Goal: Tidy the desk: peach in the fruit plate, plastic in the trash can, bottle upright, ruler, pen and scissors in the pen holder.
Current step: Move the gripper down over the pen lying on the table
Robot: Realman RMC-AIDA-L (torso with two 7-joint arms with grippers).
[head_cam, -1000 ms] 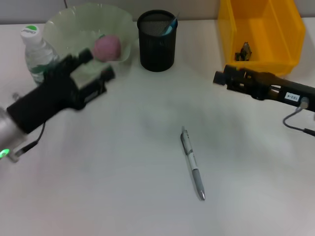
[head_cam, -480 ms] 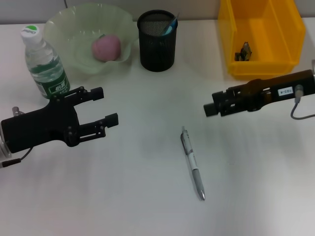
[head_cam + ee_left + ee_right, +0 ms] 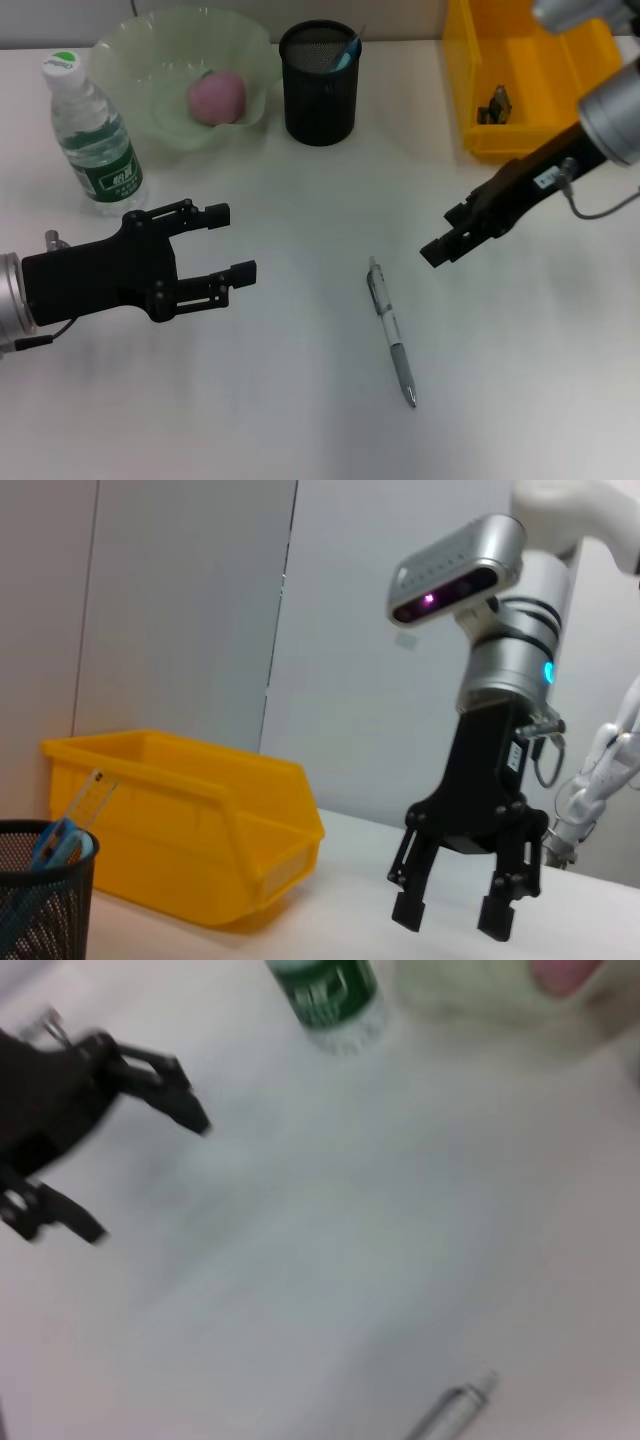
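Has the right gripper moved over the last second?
Yes. In the head view the right gripper has come down from beside the yellow bin toward the pen, which lies where it was.

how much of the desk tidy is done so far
Looks done: peach in the fruit plate, bottle upright, dark scrap in the yellow bin. In hand: nothing; right hand hangs open near the pen. Left: pen into the pen holder.

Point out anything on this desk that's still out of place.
Only the pen stands out: it lies loose on the desk, not in the pen holder. The bottle stands upright and the peach sits in the fruit plate.
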